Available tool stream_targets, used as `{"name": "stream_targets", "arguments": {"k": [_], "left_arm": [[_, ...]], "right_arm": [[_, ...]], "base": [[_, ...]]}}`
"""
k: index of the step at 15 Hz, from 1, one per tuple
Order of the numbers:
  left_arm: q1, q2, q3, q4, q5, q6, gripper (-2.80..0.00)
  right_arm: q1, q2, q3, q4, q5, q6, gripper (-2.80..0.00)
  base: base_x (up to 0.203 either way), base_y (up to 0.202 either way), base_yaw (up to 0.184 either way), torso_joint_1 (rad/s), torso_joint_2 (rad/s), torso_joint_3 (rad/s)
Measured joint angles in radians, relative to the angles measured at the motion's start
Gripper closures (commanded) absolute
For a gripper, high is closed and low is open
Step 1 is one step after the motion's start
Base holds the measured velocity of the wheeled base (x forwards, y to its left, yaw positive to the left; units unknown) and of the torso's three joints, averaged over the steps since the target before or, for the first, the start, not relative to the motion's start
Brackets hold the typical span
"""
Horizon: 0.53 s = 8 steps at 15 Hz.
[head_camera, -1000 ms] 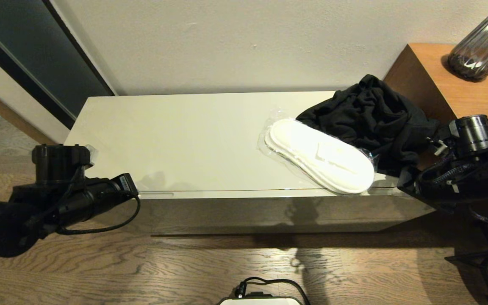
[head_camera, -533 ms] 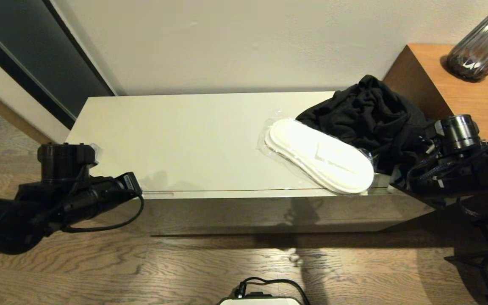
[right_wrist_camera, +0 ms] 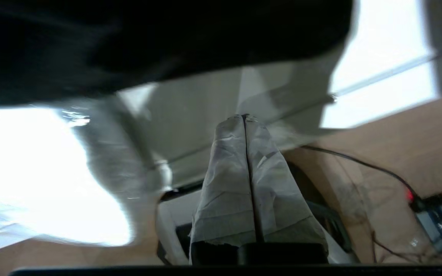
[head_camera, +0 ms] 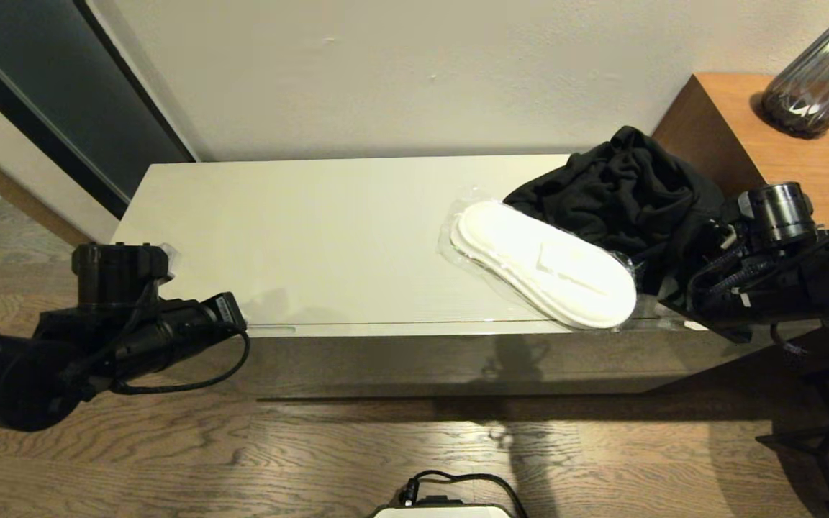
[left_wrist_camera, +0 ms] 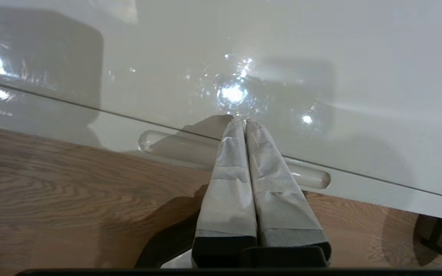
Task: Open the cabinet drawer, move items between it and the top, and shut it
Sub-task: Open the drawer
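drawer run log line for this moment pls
drawer: closed | left gripper: shut, at handle notch | right gripper: shut, near black garment | slippers: on top

Warm indoor light is falling from above, glancing off the long glossy beige-cream cabinet top (head_camera: 314,237) and pooling as a pale patch on the brown wood-grain floor (head_camera: 386,446) below its front edge. In the left wrist view, pinpoint glare is sparkling on the gloss beyond the paper-wrapped fingertips (left_wrist_camera: 244,130), which are casting a soft shadow. The right wrist view is smearing with motion blur; the clear-wrapped white slippers (right_wrist_camera: 33,172) are blowing out to pure white, and the black cloth garment (right_wrist_camera: 129,38) is showing no detail.
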Motion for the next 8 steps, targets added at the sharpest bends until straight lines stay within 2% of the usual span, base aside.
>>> {"name": "stream_targets", "arguments": {"k": [3, 8], "left_arm": [[-0.002, 0.005, 0.006, 0.001, 0.004, -0.001, 0.00], [-0.002, 0.021, 0.017, -0.004, 0.004, -0.006, 0.00]], "right_arm": [[0.003, 0.010, 0.003, 0.003, 0.001, 0.029, 0.00], [0.003, 0.021, 0.014, 0.001, 0.001, 0.032, 0.00]], "base": [[0.000, 0.000, 0.000, 0.000, 0.00, 0.000], [0.000, 0.000, 0.000, 0.000, 0.00, 0.000]]}}
